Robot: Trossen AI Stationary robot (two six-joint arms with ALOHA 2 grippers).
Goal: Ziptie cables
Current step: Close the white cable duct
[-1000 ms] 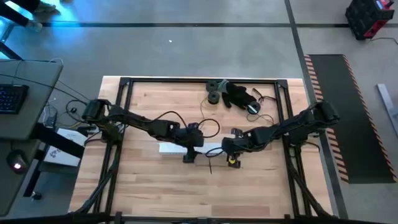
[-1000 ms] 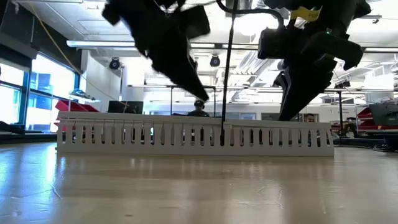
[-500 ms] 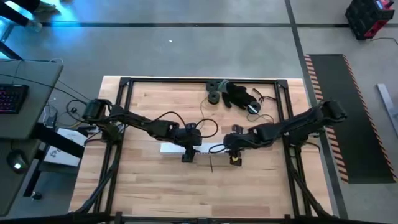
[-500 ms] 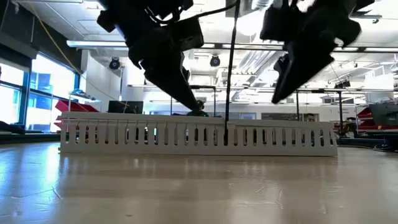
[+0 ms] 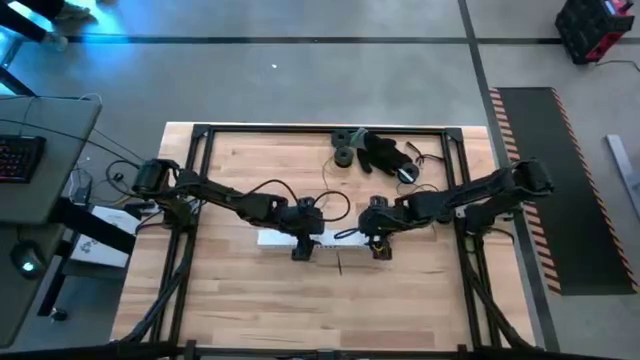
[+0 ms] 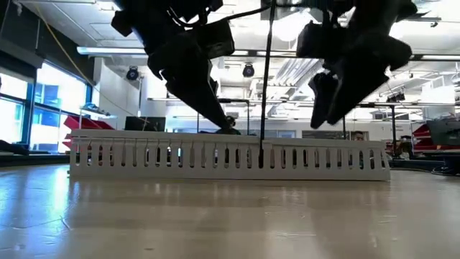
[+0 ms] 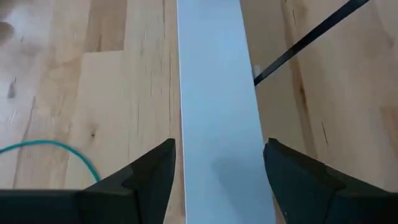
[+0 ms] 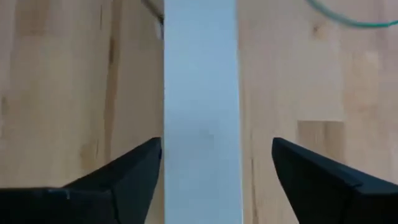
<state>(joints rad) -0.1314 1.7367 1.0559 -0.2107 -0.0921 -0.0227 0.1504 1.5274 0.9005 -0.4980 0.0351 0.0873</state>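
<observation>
Cables: bundle not in view; only one teal wire (image 7: 56, 149) lies on the wood beside the white duct (image 6: 230, 155); my left pincer (image 7: 217, 149) and right pincer (image 8: 217, 146) both spread, straddling the duct; black strap (image 6: 264, 86) upright between them; I should lower squarely, close evenly on both walls, and avoid the strap.

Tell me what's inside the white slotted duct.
Not visible: a flat white lid covers the white duct from above, and the low view's slots show only background. Both open grippers, left and right, straddle it.
</observation>
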